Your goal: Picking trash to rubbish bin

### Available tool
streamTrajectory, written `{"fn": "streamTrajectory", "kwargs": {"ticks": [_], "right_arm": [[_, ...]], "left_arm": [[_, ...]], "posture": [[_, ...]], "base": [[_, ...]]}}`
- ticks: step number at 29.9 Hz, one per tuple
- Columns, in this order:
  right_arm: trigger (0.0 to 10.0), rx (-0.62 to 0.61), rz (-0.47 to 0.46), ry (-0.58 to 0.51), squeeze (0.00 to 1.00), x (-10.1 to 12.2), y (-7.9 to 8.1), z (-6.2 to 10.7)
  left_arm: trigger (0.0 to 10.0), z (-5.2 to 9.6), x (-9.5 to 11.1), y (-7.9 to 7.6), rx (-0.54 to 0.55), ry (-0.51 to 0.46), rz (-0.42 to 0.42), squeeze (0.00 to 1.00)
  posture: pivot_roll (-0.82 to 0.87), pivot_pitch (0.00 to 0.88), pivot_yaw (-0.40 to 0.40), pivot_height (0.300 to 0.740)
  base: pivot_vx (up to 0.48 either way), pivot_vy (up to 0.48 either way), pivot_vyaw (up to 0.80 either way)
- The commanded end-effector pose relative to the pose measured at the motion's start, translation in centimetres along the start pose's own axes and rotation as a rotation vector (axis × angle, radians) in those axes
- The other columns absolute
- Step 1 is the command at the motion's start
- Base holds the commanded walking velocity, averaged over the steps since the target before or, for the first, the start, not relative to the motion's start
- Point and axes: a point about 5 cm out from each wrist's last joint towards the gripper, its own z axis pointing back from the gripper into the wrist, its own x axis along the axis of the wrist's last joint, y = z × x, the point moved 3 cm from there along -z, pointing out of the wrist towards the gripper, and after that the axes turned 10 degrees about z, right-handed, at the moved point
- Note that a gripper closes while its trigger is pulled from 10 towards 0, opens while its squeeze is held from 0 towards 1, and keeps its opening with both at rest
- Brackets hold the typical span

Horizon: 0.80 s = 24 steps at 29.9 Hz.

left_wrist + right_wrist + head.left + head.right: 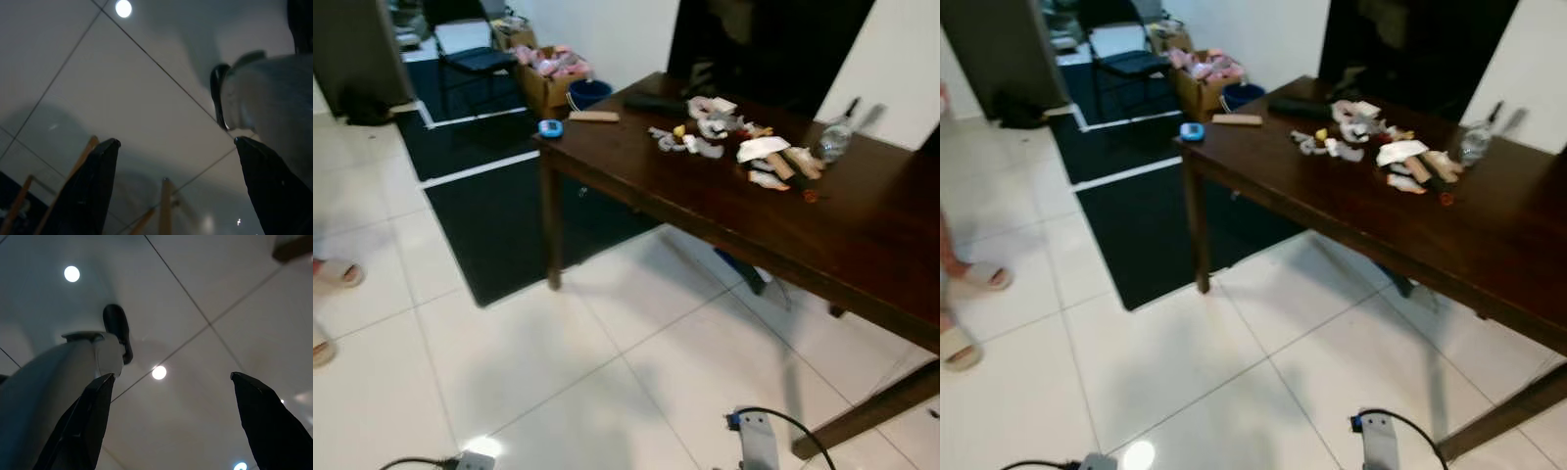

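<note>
A heap of trash (744, 142) lies on the dark wooden table (862, 235): crumpled white wrappers, paper scraps and brownish pieces, with a clear plastic bottle (834, 137) beside it. A small blue object (550, 127) sits at the table's near left corner, a flat tan piece (594, 116) just behind it. My left gripper (173, 147) hangs open over white floor tiles, with nothing between its fingers. My right gripper (168, 377) is likewise open above the tiles. Both arms hang low, well short of the table.
A person's sandalled feet (960, 313) stand at the left on the white tiled floor. A dark rug (499, 215) lies beyond the table corner. Further back are a black chair (470, 54), a cardboard box of pink items (548, 73) and a blue bucket (590, 93).
</note>
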Motion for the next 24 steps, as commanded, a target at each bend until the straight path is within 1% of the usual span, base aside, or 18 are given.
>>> {"fn": "streamTrajectory", "kwargs": {"ticks": [1, 8, 14, 24], "right_arm": [[10.0, 0.003, -0.007, 0.019, 0.00, -0.62, -0.01, 0.04], [10.0, 0.003, 0.003, 0.031, 0.00, -1.02, -0.30, 0.11], [10.0, 0.012, 0.021, 0.033, 0.00, -0.99, -0.17, 0.10], [10.0, 0.014, 0.031, 0.027, 0.00, -0.77, -0.32, 0.10]], "left_arm": [[10.0, 0.03, -0.76, -0.26, -0.003, 0.023, -0.005, 0.00], [10.0, 0.03, -1.19, -0.76, -0.011, 0.031, -0.001, 0.00], [10.0, 0.05, -1.56, -0.91, -0.010, 0.042, -0.007, 0.00], [10.0, 0.00, -0.90, -0.66, -0.008, 0.029, -0.018, 0.00]], "posture": [[0.12, 0.071, -0.024, 0.740], [0.12, 0.078, -0.037, 0.740], [0.11, 0.072, -0.044, 0.740], [0.12, 0.062, -0.047, 0.740]], "base": [[0.000, 0.000, -0.80], [0.000, 0.000, -0.80], [0.000, 0.000, -0.80], [0.000, 0.000, -0.80]]}}
